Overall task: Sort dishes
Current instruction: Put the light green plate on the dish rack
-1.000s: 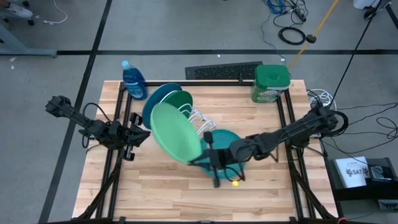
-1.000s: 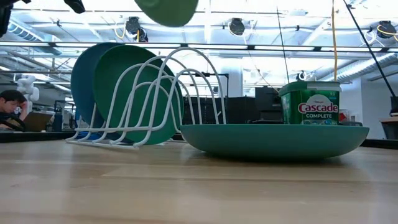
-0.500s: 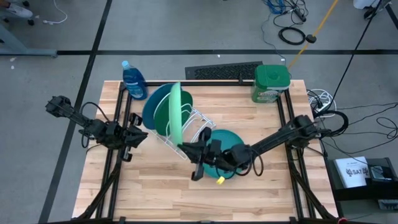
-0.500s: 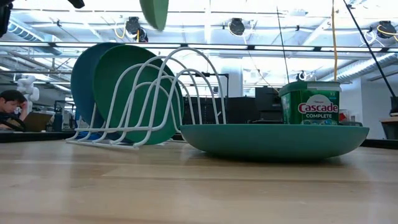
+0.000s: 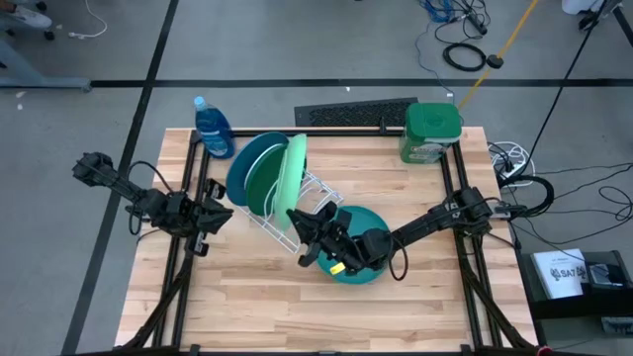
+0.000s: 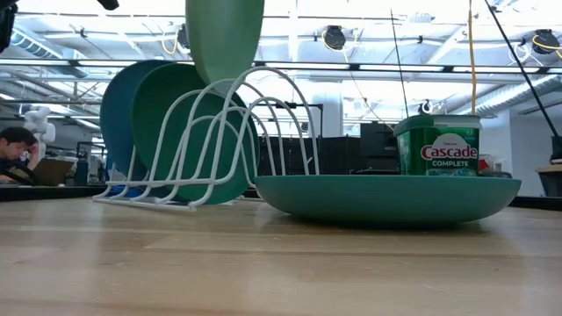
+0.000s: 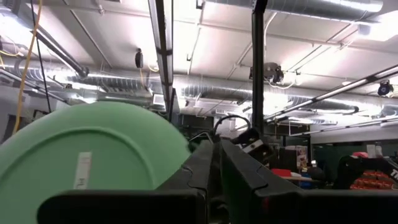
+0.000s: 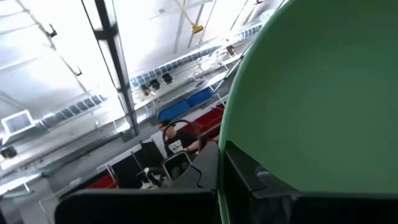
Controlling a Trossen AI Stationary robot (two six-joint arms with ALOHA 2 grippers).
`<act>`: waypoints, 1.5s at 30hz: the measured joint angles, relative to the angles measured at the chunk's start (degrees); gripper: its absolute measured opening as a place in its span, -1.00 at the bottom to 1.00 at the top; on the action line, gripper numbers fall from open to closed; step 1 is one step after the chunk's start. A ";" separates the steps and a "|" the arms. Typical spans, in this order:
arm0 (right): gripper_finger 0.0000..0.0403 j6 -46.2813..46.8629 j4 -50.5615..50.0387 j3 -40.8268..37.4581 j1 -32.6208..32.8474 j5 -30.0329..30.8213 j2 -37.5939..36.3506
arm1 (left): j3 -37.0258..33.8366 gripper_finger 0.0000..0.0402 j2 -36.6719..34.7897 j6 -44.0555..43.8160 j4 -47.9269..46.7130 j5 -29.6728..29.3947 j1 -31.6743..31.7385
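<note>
My right gripper [image 5: 305, 229] is shut on the light green plate [image 5: 293, 178], which stands on edge over the white wire rack [image 5: 318, 194]. In the low view the plate's [image 6: 224, 39] lower edge dips among the tops of the rack's [image 6: 263, 114] wires; I cannot tell whether it touches them. The blue plate [image 5: 240, 163] and the dark green plate [image 5: 265, 173] stand on edge in the rack's far-left slots. The teal plate [image 5: 368, 218] lies flat on the table under my right arm. My left gripper [image 5: 213, 222] waits shut at the table's left. My right gripper pinches the light green plate's rim [image 8: 222, 134] between its two fingers, at the plate's near edge. The fingers come from the table's near right side, slanting upward. The plate is almost upright, its face toward the right, its lower edge at the rack's top.
A blue bottle [image 5: 213, 129] stands at the far left corner and a green-lidded tub [image 5: 431, 133] at the far right. A black grille [image 5: 356, 114] lies at the far edge. A person [image 6: 13, 145] sits in the room behind.
My right gripper has moved toward the rack and turned, bringing the light green plate from tilted face-up to standing on edge. The turn has brought the plate's lower edge from above the rack down to the tops of the wires.
</note>
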 joint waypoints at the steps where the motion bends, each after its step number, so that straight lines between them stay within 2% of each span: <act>1: -1.00 0.46 -0.02 0.00 -0.23 0.55 0.00 | -0.02 -0.85 -0.02 0.00 0.00 0.00 0.00; 8: -1.00 4.19 -4.53 0.00 -1.49 5.79 0.00 | 0.00 -0.85 0.00 0.44 0.43 0.00 -0.02; 14: -1.00 12.32 -13.99 0.01 -2.95 5.83 0.01 | 0.00 -0.85 -0.02 0.53 1.49 0.01 -0.01; 20: -1.00 16.05 -22.55 0.01 -3.80 5.89 0.04 | 0.00 -0.85 -0.02 0.55 1.46 0.00 -0.01; 39: -0.97 16.07 -37.13 0.02 -5.58 5.25 0.06 | 0.00 -0.85 -0.01 0.55 1.29 -0.09 0.00; 45: -0.85 15.62 -40.72 0.02 -5.60 5.20 0.04 | 0.00 -0.85 -0.02 0.55 1.25 -0.11 -0.02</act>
